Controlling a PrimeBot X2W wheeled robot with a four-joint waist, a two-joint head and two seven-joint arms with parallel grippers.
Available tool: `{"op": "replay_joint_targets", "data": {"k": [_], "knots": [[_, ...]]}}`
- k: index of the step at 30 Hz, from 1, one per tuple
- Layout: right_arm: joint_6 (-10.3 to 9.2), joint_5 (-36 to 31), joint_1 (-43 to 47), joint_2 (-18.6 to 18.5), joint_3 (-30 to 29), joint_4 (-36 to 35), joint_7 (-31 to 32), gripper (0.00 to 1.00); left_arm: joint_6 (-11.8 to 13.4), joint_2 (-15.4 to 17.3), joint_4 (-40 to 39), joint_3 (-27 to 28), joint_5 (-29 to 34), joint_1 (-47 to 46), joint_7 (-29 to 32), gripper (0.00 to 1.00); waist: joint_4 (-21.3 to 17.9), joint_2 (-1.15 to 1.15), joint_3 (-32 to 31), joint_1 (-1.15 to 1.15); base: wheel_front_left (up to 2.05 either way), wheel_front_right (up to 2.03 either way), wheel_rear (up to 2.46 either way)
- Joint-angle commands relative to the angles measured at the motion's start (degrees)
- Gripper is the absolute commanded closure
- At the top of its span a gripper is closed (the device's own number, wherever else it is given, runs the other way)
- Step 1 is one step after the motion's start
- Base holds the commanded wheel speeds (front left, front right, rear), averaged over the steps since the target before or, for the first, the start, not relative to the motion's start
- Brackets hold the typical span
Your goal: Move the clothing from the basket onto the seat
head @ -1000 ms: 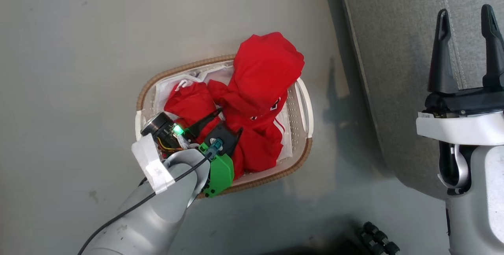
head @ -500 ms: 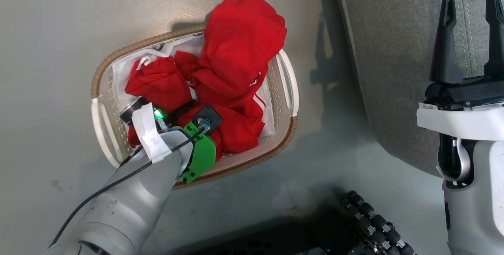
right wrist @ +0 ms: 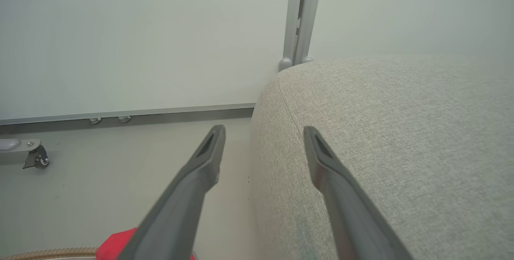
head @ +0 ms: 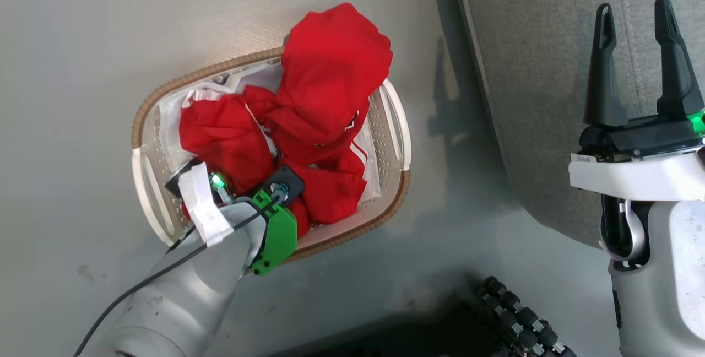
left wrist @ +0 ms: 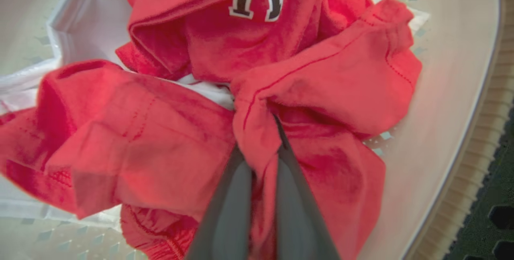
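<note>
Bright red clothing with white trim is heaped in the cream basket, which stands on the floor, and rises above its brown rim. My left gripper reaches down into the basket's near side. In the left wrist view that gripper is shut on a fold of the red clothing, its two grey fingers pinching the cloth. Lettering shows on another fold. The light-grey seat lies to the right. My right gripper hovers open over the seat's edge, holding nothing.
A white liner lies under the garments. A black wheeled base sits at the bottom of the head view. In the right wrist view, a pale wall panel with a metal rail and a caster stand behind the seat.
My left gripper has closed on a fold of red clothing in the basket. The head camera has shifted, moving the whole picture. The right gripper stays open.
</note>
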Motion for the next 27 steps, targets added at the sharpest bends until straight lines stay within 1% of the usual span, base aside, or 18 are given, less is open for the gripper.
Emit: {"op": "replay_joint_targets", "data": {"k": [1, 6, 7, 11, 14, 18, 23, 27], "knots": [[-0.04, -0.67, 0.7, -0.17, -0.12, 0.25, -0.11, 0.0, -0.12, 0.31, -0.42, -0.36, -0.28, 1.1, -1.01, 1.0, 1.04, 0.0, -2.86, -0.01, 0.0, 0.0, 0.0], [-0.04, -1.83, 2.1, -0.18, -0.28, 1.18, -0.11, 0.0, -0.12, 0.2, -2.33, -0.42, -2.39, 3.15, -3.6, 1.0, 2.75, 0.0, -7.45, -0.01, 0.0, 0.0, 0.0], [-0.04, -1.98, 2.45, -0.19, -0.37, 1.46, -0.11, 0.0, -0.12, 0.19, -3.1, 0.33, -3.43, 3.39, -4.21, 1.0, 3.15, 0.0, -8.64, -0.01, 0.0, 0.0, 0.0], [-0.04, -2.91, 4.03, -0.19, -0.59, 2.48, -0.11, 0.0, 0.53, 0.28, -5.9, 1.27, -4.29, 3.56, -5.42, 1.0, 4.59, 0.0, -13.17, -0.01, 0.0, 0.0, 0.0], [-0.04, -3.29, 5.44, -0.19, -0.72, 3.6, -0.11, 0.0, 0.39, 0.7, -8.27, 2.56, -5.92, 4.33, -5.83, 1.0, 5.49, 0.0, -16.68, -0.01, 0.0, 0.0, 0.0], [-0.04, -4.17, 7.5, -0.19, -0.49, 5.02, -0.11, 0.0, 0.19, 2.46, -13.05, 3.11, -6.28, 4.67, -5.75, 1.0, 6.29, 0.0, -21.55, -0.01, 0.0, 0.0, 0.0], [-0.04, -4.79, 10.78, -0.19, -0.22, 6.45, -0.11, 0.0, -0.08, 4.84, -20.04, 4.61, -9.58, 5.12, -5.77, 1.0, 7.0, 0.0, -27.56, -0.01, 0.0, 0.0, 0.0], [-0.04, -5.64, 13.29, -0.2, 0.59, 7.13, -0.11, 0.0, -0.09, 7.69, -24.41, 1.77, -11.32, 2.98, -5.67, 1.0, 6.91, 0.0, -31.93, -0.01, 0.0, 0.0, 0.0]]}}
